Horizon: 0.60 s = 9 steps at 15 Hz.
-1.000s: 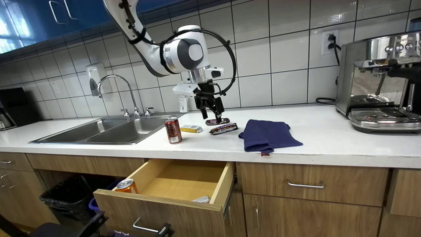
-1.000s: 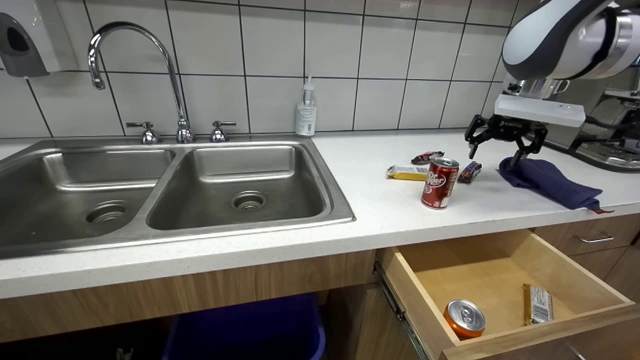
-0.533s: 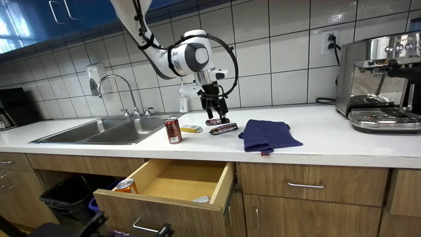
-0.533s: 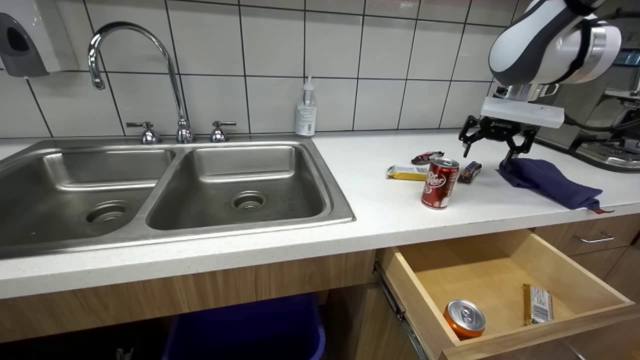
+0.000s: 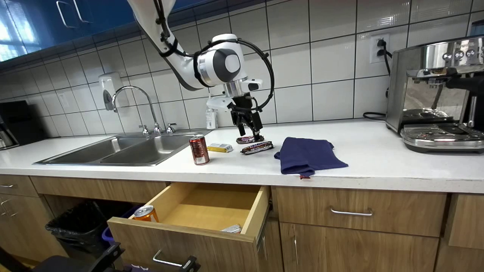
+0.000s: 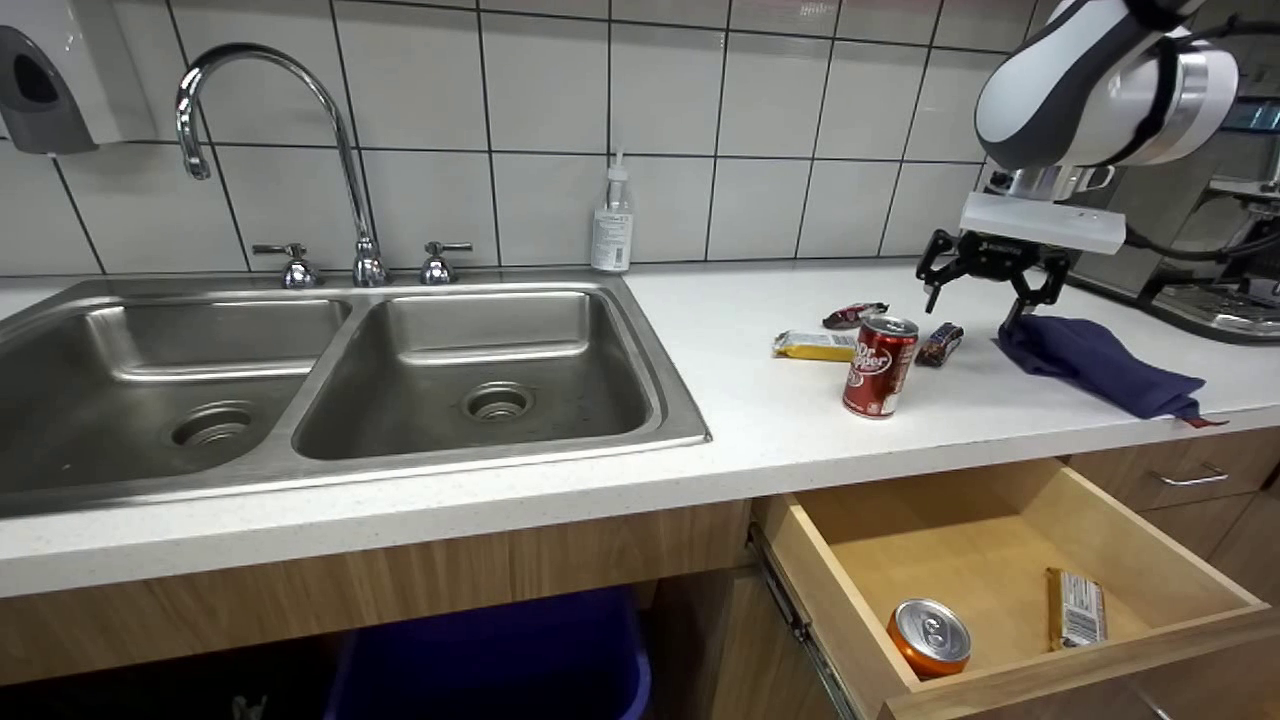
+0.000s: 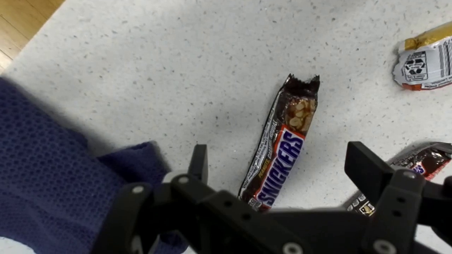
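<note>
My black gripper [image 7: 277, 155] stands open above the white counter, its two fingers wide apart. Below and between them in the wrist view lies a Snickers bar [image 7: 287, 148], aslant, its near end hidden behind the gripper's linkage. A smaller dark-wrapped bar [image 7: 430, 158] is partly covered by the right-hand finger. Beyond it is a yellow and white wrapped bar [image 7: 429, 65]. In both exterior views the gripper [image 6: 970, 316] hangs over the counter near the Snickers bar [image 6: 940, 345], touching nothing that I can make out. A navy cloth [image 5: 308, 155] lies beside the bars.
A red Dr Pepper can [image 6: 875, 372] stands upright near the counter's front. Below, a pulled-out drawer [image 5: 211, 207] holds an orange can [image 6: 930, 637] and a wrapped bar [image 6: 1078, 608]. A double sink [image 6: 500, 400] and a coffee machine [image 5: 442, 94] flank this stretch of counter.
Between one second and half a second ago the arm shifted sideways and slightly lower, toward the Snickers bar. Since then it has hardly moved. The gripper has stayed open and the objects have not moved.
</note>
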Tool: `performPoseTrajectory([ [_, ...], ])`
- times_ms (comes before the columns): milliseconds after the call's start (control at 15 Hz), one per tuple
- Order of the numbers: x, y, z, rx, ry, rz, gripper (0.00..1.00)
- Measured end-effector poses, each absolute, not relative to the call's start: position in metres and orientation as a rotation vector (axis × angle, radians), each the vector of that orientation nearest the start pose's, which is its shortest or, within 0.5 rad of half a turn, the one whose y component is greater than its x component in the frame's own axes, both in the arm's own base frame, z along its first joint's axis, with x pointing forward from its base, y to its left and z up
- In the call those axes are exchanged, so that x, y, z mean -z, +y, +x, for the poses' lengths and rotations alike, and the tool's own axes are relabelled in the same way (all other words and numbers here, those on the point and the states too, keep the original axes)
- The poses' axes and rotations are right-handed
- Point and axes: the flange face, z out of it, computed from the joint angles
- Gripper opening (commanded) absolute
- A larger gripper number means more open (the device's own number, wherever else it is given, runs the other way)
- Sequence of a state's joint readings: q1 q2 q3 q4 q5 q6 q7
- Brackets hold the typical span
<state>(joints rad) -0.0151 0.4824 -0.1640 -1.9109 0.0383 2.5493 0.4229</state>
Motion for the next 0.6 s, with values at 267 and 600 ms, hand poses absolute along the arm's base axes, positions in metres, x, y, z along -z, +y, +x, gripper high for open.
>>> performPoseTrajectory([
  [267,-0.255,-0.111,0.635,0.258,0.949,-3.022,1.00],
  [600,-0.246,-0.111,0.635,0.247,0.948,-3.028,1.00],
])
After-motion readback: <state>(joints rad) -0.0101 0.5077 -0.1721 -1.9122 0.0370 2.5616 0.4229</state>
